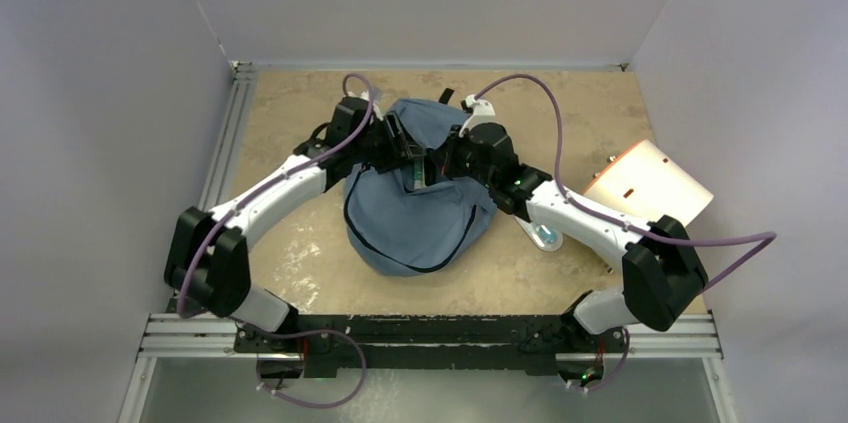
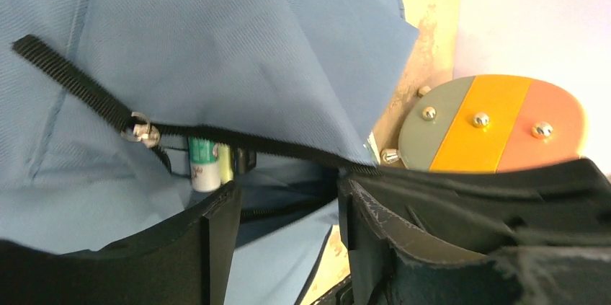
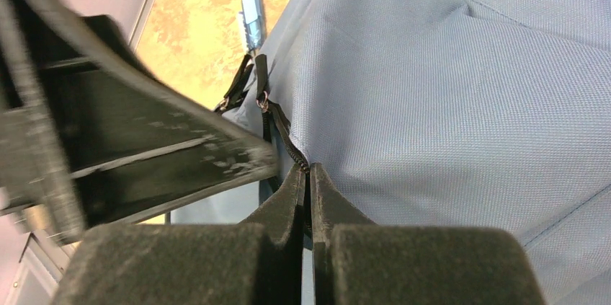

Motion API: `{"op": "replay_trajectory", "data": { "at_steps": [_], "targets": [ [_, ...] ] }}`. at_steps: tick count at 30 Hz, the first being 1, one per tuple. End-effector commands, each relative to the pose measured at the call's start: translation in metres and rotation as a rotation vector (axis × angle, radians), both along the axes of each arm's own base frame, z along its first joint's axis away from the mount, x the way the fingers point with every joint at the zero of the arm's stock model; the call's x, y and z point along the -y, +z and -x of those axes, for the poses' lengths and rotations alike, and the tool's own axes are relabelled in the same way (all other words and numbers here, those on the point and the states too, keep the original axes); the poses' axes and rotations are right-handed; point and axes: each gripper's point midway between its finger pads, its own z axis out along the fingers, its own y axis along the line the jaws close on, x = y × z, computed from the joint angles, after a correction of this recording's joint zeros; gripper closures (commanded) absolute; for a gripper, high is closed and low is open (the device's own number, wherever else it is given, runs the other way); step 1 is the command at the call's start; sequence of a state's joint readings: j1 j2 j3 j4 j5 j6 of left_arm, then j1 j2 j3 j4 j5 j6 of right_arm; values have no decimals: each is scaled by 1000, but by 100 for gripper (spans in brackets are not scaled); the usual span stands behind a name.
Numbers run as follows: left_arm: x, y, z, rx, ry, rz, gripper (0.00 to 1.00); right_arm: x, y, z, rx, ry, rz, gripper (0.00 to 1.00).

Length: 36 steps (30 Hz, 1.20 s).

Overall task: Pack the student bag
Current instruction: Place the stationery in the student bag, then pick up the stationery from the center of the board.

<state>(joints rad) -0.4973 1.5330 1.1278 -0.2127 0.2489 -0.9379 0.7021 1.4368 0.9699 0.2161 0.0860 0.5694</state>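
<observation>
The slate-blue fabric backpack point(image 1: 420, 213) lies mid-table on the tan mottled tabletop point(image 1: 300, 243). Its black zipper point(image 2: 252, 143) is partly open on a green-and-white tube point(image 2: 204, 164), perhaps a glue stick. The right gripper point(image 3: 308, 179) has its jaws pressed together on the zipper edge, the left gripper point(image 2: 288, 195) holds its jaws spread at the opening, and a small cabinet with grey, orange and salmon drawers lies to the backpack's right.

Bystander items on the tan mottled table point(image 1: 275, 108).
Small beige cabinet lies at right; its end shows grey, orange and salmon bands with metal studs. Small pale oval item point(image 1: 546, 235) rests near it, type unclear.
</observation>
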Motion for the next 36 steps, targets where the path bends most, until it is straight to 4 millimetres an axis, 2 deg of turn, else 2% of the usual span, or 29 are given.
{"op": "replay_trajectory", "data": {
  "at_steps": [1, 6, 9, 14, 18, 26, 31, 36],
  "targets": [
    [-20, 39, 15, 158, -6, -31, 49, -11, 33, 5, 64, 29, -91, 100],
    [-53, 42, 41, 216, 35, -93, 50, -10, 32, 4, 64, 19, -85, 100],
    [-85, 35, 44, 197, 124, -150, 50, -10, 32, 3, 65, 18, -86, 100],
    [-148, 18, 27, 135, 303, -265, 51, -10, 34, 4, 65, 21, -89, 100],
    [-181, -2, 6, 63, 373, -363, 51, -9, 36, 5, 64, 19, -85, 100],
    [-218, -41, -46, 4, 419, -404, 53, -6, 43, 8, 73, 16, -92, 100],
    [-227, -58, -77, -6, 426, -421, 55, -4, 44, 9, 74, 12, -89, 100],
    [-228, -80, -98, -47, 408, -445, 58, -3, 44, 10, 75, 11, -88, 100]
  ]
}}
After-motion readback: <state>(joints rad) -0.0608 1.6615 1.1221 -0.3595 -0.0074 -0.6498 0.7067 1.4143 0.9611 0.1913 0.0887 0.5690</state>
